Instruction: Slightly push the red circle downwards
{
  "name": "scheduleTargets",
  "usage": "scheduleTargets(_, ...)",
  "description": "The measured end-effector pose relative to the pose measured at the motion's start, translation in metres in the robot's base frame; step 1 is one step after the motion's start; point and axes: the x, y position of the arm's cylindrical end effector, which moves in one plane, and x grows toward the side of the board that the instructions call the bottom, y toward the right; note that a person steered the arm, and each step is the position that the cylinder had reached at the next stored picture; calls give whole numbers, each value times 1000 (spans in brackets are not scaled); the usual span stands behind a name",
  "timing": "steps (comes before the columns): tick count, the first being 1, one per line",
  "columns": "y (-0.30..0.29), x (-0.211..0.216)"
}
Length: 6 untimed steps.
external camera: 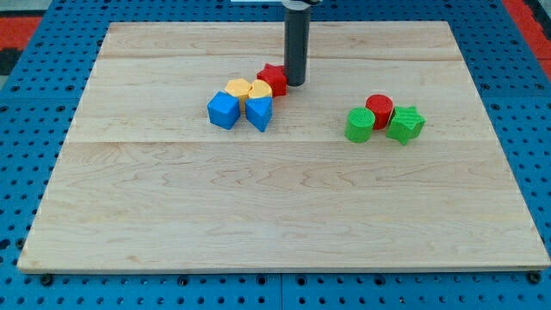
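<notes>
The red circle [379, 108] is a short red cylinder at the view's right of middle. It touches a green cylinder [360, 126] at its lower left and a green star [405, 124] at its lower right. My tip [294, 83] is far to the view's left of the red circle, right beside a red star [273, 79]. The dark rod rises from the tip to the view's top.
A cluster lies left of my tip: two yellow blocks [238, 88] [259, 91], a blue cube [224, 111] and a second blue block [259, 113]. All sit on a wooden board [275, 215] over a blue pegboard [17, 155].
</notes>
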Motion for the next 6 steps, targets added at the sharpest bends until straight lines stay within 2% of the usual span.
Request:
scheduleTargets(1,33,2)
scheduleTargets(3,143,58)
scheduleTargets(5,230,71)
scheduleTargets(6,264,114)
